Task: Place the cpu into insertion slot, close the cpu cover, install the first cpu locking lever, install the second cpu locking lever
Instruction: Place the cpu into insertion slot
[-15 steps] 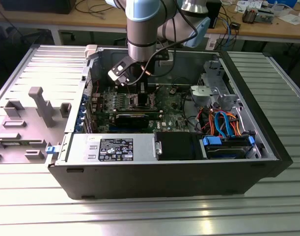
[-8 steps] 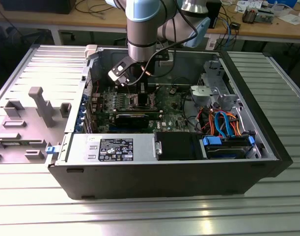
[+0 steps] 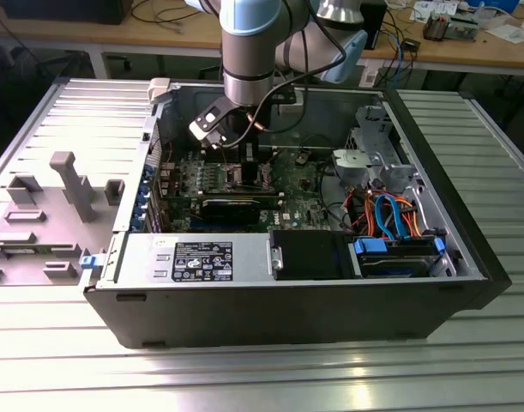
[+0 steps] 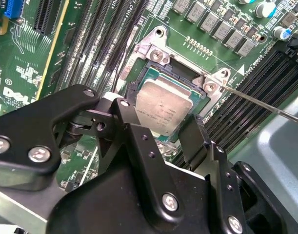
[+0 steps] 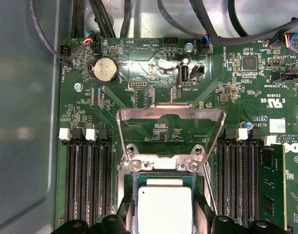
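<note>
Between jaws, cpu [image 5: 164, 209] flat over insertion slot [image 5: 161, 165]; cpu cover [image 5: 197, 112] raised.

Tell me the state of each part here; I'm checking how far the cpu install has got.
cpu, flat in the insertion slot, face up.
insertion slot, holds the cpu, uncovered.
cpu cover, swung open, off the slot.
locking lever, unlatched, sticking out free.
tool, low over the cpu.
computer case, open, inside exposed.

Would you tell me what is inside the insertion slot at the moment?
The cpu fills the insertion slot, pale face up; whether it is fully seated is unclear. The slot's floor beneath it is covered. The cpu cover is open.
</note>
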`<state>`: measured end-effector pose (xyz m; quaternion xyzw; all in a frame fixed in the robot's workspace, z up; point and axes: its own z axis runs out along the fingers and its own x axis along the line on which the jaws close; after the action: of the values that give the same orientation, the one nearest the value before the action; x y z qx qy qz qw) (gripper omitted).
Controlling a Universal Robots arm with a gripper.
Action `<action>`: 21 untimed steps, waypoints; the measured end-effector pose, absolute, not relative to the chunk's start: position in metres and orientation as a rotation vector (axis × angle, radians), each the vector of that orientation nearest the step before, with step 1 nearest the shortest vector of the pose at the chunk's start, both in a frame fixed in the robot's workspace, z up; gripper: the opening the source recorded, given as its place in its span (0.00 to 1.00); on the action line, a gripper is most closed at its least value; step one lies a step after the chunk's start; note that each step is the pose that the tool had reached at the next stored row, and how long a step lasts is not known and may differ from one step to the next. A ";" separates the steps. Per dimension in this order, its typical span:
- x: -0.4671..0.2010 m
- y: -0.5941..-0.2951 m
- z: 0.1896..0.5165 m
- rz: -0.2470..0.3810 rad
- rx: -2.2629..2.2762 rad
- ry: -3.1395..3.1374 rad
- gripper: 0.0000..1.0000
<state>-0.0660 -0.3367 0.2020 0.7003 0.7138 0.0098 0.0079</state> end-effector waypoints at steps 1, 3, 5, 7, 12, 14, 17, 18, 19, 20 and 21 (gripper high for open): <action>-0.066 -0.337 0.202 0.031 2.189 2.231 0.61; -0.066 -0.337 0.202 0.031 2.189 2.231 0.61; -0.066 -0.337 0.202 0.031 2.189 2.231 0.61; -0.066 -0.337 0.202 0.031 2.189 2.231 0.61; -0.066 -0.337 0.202 0.031 2.189 2.231 0.75; -0.066 -0.336 0.202 0.030 2.189 2.231 0.75; -0.066 -0.332 0.200 0.031 2.197 2.223 0.75; -0.066 -0.332 0.200 0.031 2.197 2.223 0.75; -0.066 -0.332 0.200 0.030 2.197 2.223 0.75; -0.066 -0.332 0.201 0.029 2.197 2.222 0.75; -0.066 -0.332 0.201 0.027 2.196 2.221 0.75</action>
<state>-0.0663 -0.3322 0.2007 0.7029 0.7112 0.0088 0.0090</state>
